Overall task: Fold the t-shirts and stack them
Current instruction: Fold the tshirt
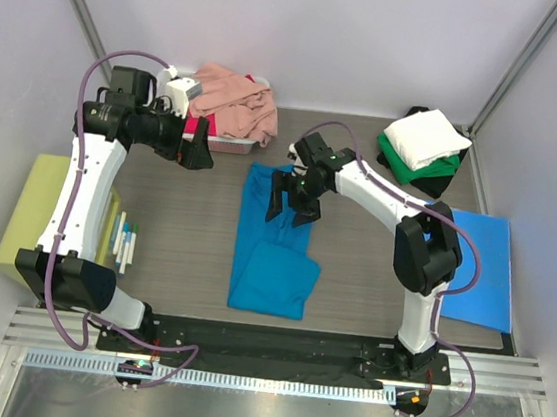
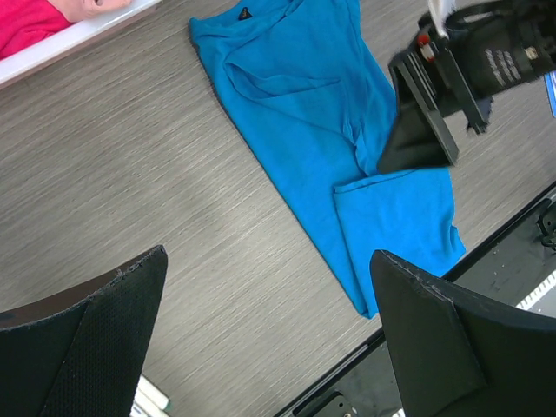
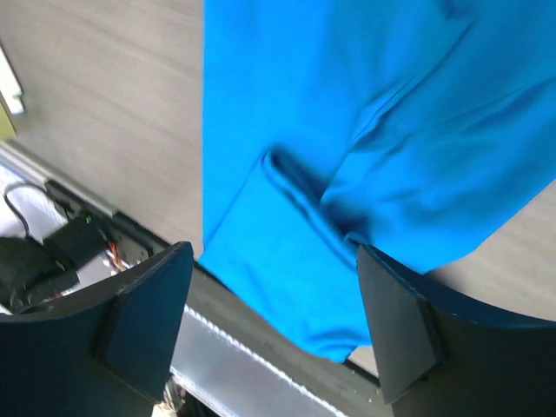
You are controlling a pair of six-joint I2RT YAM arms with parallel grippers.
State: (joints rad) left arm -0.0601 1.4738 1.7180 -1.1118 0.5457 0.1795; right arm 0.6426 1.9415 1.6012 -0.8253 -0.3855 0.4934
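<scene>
The teal-blue t-shirt (image 1: 271,258) lies mid-table as a narrow lengthwise strip, apparently ready for a crosswise fold. The right gripper (image 1: 294,202) hovers over its far half, fingers wide apart and empty. The left gripper (image 1: 200,149), likewise open and empty, hangs far left, probably keeping clear.

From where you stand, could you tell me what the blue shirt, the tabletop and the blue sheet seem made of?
Blue t-shirt: soft matte cloth, judging by its creases and folds.
Tabletop: probably grey wood-grain laminate, with a faint sheen.
Blue sheet: flat, straight-edged and smooth; stiff plastic or card, cannot tell which.
</scene>
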